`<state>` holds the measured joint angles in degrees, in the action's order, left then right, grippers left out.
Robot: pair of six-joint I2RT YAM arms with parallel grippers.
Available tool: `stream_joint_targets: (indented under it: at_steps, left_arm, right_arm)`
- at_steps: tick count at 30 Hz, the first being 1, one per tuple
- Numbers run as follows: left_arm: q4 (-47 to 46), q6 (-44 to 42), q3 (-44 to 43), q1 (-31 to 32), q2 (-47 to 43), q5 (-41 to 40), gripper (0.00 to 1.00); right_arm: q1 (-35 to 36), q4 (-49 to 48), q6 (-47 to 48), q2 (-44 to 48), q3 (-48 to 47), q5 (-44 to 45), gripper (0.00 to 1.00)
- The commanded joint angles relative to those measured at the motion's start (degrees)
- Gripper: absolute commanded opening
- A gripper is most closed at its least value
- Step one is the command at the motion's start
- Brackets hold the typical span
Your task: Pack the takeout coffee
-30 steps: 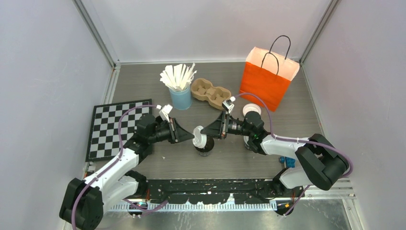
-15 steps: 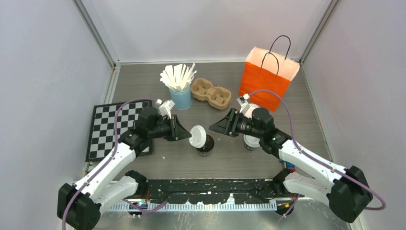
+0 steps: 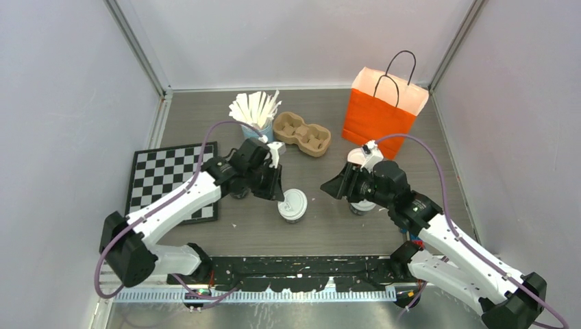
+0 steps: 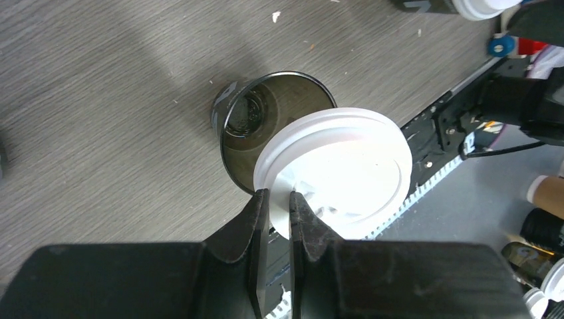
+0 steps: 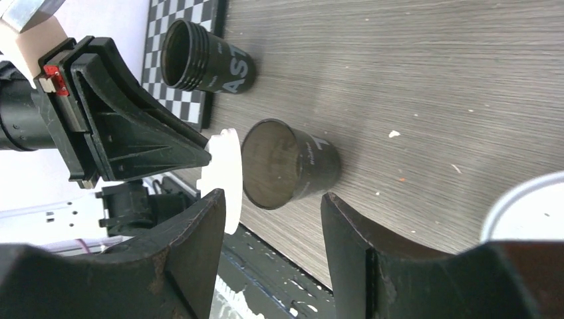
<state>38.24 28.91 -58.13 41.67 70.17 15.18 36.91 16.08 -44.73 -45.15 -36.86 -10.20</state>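
Note:
An open dark paper cup [image 4: 276, 126] of the takeout coffee stands mid-table, also seen in the top view [image 3: 293, 218] and the right wrist view [image 5: 286, 163]. My left gripper [image 4: 279, 199] is shut on the rim of its white lid [image 4: 339, 169], which is tilted and offset over the cup's near edge [image 3: 293, 203]. My right gripper [image 5: 273, 199] is open and empty a short way right of that cup [image 3: 330, 190]. A second cup with its lid on [image 3: 359, 206] stands under the right arm.
An orange bag [image 3: 380, 113] stands at the back right, with a brown cup carrier [image 3: 301, 133] and a light-blue cup of white sticks [image 3: 258, 140] to its left. A checkerboard [image 3: 161, 181] lies at left, with another open dark container [image 5: 206, 63] beside it.
My right gripper opened and drew back to the right, away from the cup. My left arm swung round and brought the lid over the cup's near side.

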Motion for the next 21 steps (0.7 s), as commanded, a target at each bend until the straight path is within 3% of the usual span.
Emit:
stream_joint_targets:
  at_steps: [1, 9, 21]
  left_arm:
    - [7.1, -3.1, -6.6, 2.0, 5.0, -4.2, 0.01]
    - [13.2, -4.5, -14.9, 4.6, 11.9, -9.6, 0.01]
    - [17.1, -5.7, -18.6, 5.6, 17.7, -12.8, 0.02]
  right_arm:
    - [-0.2, 4.5, 3.2, 3.2, -2.2, 5.0, 0.6]
    - [-0.2, 6.0, 4.2, 4.5, -1.9, 5.5, 0.6]
    - [-0.2, 6.3, 5.7, 5.3, -1.2, 5.4, 0.61]
